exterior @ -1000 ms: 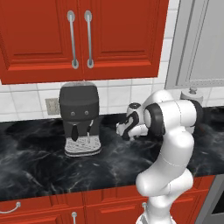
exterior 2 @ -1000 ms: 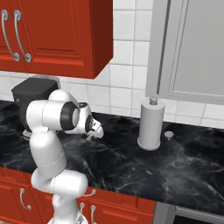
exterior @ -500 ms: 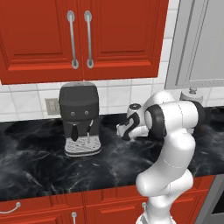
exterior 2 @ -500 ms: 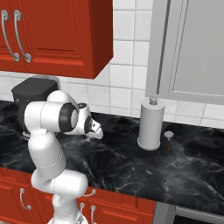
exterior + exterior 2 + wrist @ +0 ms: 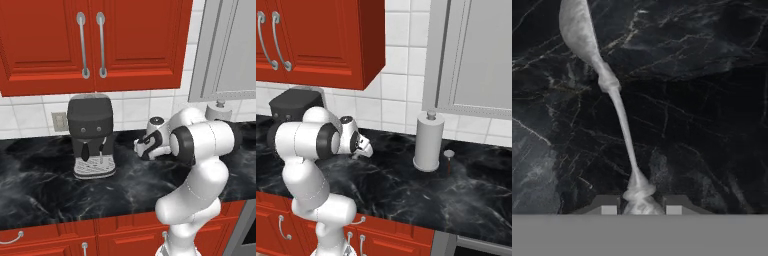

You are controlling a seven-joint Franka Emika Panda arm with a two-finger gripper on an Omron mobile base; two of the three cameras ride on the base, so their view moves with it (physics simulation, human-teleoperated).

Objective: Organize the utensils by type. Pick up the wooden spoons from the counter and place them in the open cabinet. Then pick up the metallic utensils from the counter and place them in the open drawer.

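Down at the hand, the fingers [image 5: 640, 206] are closed most of the way onto the end of one slim silver-grey metal spoon [image 5: 612, 95]. Its handle end sits right between the two dark tips, and the rest runs away from the hand over the glossy black stone desk [image 5: 712, 100], with the rounded bowl at the far end. Can't tell from this angle if the spoon is lifted or still lying flat on the stone.

From the left base view the hand [image 5: 145, 148] is low over the desk [image 5: 40, 175], just right of one black coffee machine [image 5: 91, 135] that stands near the back wall. Above it are two red cabinet doors [image 5: 90, 40], each with one long silver handle, both closed.

From the right base view the hand [image 5: 362, 149] points down and right toward the desk [image 5: 406, 190]. Well off to its right stands one grey paper-towel holder [image 5: 428, 141], upright, and just beside that, on its right, is one wooden spoon [image 5: 448, 159] with a pale round bowl and a thin brownish handle. It's small in that shot, so I can't say exactly how it lies. So I count one metal utensil in the fingers and one wooden spoon on the desk. Red cabinet fronts [image 5: 286, 225] run along below the desk edge, with small silver handles.
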